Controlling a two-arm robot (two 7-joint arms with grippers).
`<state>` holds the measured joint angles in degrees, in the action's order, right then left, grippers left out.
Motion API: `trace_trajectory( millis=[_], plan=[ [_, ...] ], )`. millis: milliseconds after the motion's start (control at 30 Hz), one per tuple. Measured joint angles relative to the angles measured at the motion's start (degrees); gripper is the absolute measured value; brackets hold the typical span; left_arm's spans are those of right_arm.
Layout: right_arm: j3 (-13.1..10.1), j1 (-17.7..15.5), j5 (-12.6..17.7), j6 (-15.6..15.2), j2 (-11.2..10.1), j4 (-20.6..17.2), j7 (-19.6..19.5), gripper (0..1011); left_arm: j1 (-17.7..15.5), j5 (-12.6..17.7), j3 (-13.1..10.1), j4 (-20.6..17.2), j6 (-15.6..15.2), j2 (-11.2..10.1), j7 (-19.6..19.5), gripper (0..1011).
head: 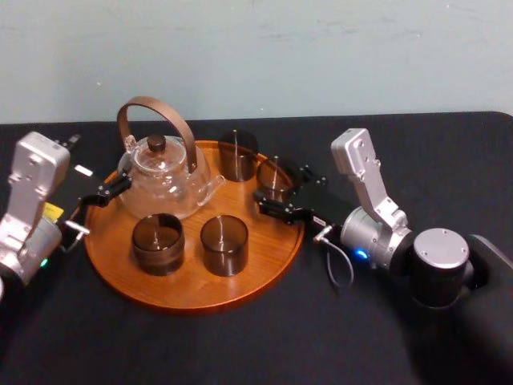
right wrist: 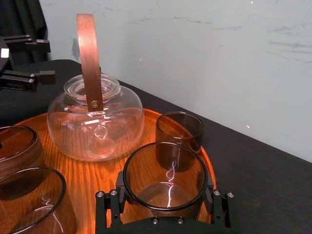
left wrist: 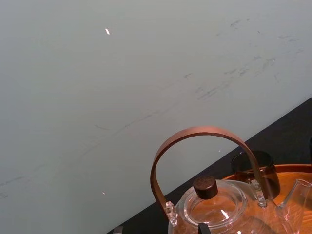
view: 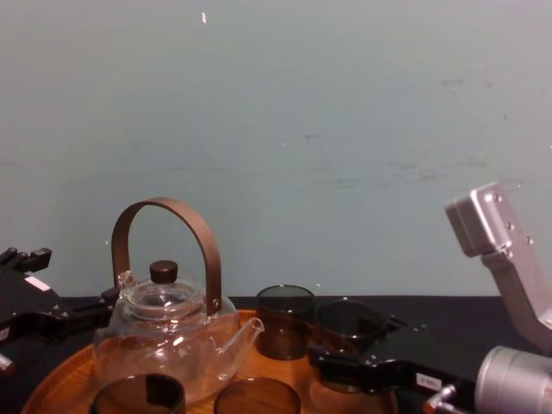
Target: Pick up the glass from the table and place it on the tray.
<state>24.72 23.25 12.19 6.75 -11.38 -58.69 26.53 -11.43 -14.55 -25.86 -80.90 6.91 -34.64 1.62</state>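
1. the right arm reaches in from the right, elbow bent, wrist low over the table.
2. the right gripper clamps the glass between its fingers, just inside the tray's right rim.
3. a second glass stands near behind; the left gripper, fingers spread, waits at the tray's left edge beside the teapot.

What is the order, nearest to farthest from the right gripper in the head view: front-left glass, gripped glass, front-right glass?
1. The gripped glass, in the right gripper at the tray's right edge.
2. The front-right glass, near the tray's front.
3. The front-left glass, farther left.
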Motion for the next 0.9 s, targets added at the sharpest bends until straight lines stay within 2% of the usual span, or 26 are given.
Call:
trace_trajectory(
  millis=[400, 800, 900],
  plan=[
    [0.5, 1.4, -1.2, 1.0, 1.1, 2.8, -0.3, 905, 0.0, 0.0, 0.0, 0.0, 0.0, 0.0, 0.0, 1001],
    [0.6, 1.5, -1.6, 1.1, 1.3, 3.0, -0.6, 905, 0.0, 0.0, 0.0, 0.0, 0.0, 0.0, 0.0, 1001],
    [0.6, 1.5, -1.5, 1.1, 1.3, 3.0, -0.6, 959, 0.0, 0.0, 0.0, 0.0, 0.0, 0.0, 0.0, 1001]
  ],
)
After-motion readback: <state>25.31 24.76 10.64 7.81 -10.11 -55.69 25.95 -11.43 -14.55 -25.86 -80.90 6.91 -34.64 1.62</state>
